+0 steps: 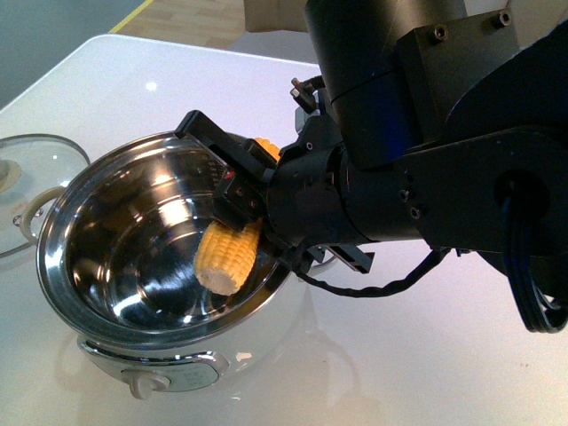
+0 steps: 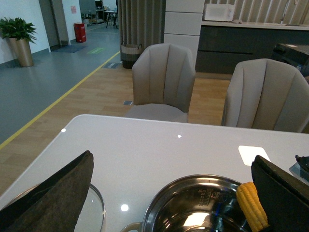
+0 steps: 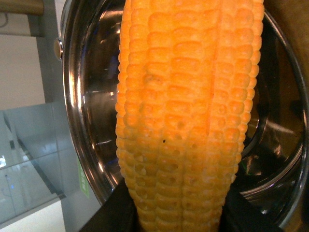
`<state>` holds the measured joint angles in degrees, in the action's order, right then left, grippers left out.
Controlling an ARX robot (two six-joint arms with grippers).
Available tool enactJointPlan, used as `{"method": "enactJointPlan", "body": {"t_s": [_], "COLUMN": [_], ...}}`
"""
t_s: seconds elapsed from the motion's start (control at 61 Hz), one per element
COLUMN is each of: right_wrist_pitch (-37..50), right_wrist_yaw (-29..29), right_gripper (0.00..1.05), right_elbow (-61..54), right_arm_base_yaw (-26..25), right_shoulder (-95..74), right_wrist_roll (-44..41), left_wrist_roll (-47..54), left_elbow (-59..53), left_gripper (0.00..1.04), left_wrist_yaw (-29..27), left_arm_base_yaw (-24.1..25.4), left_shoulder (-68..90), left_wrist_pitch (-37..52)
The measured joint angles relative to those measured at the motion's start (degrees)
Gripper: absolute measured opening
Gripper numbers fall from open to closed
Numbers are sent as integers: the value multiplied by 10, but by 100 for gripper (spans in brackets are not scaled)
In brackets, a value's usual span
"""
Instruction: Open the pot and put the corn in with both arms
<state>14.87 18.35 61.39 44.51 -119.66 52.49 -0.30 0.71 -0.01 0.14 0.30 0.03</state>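
The corn (image 1: pixel 229 256) hangs over the open pot (image 1: pixel 106 328), inside the far right part of its rim, clamped in the right gripper (image 1: pixel 238 206). Its long axis runs steeply down — the blunt cut end points into the steel bowl, while the upper end pokes out orange above the gripper, toward the arm. The jaws are closed narrowly around the cob's upper part; much of that end is hidden behind the black fingers.

In the right wrist view the corn (image 3: pixel 186 116) fills the frame, kernel rows sharp, with only slices of the pot (image 3: pixel 87 121) rim on either side.

The glass lid (image 1: pixel 27 169) lies on the white table (image 1: pixel 426 364) just left of the pot, cut off at the frame edge.

The left gripper (image 2: pixel 174 193) is spread wide — its two dark pads (image 2: pixel 58 193) are well apart, holding nothing, with the pot (image 2: pixel 193 203) and corn (image 2: pixel 252 205) below them.
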Motion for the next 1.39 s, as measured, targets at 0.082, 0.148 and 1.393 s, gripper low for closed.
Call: {"method": "enactJointPlan", "body": {"t_s": [0.082, 0.148, 1.393], "right_wrist_pitch": [-3, -4, -145], "right_wrist_yaw": [2, 3, -125], "right_gripper": [41, 51, 96], "right_elbow": [3, 3, -307], "right_arm_base_yaw": [1, 1, -382], "right_shoulder": [-2, -2, 619], "right_wrist_roll": [-3, -5, -233], "left_wrist_roll": [0, 0, 0], "left_elbow": [0, 0, 0], "left_gripper": [98, 98, 98], "left_wrist_yaw": [0, 0, 0], "left_arm_base_yaw": [0, 0, 0], "left_shoulder": [0, 0, 0], "left_wrist_pitch": [0, 0, 0]}}
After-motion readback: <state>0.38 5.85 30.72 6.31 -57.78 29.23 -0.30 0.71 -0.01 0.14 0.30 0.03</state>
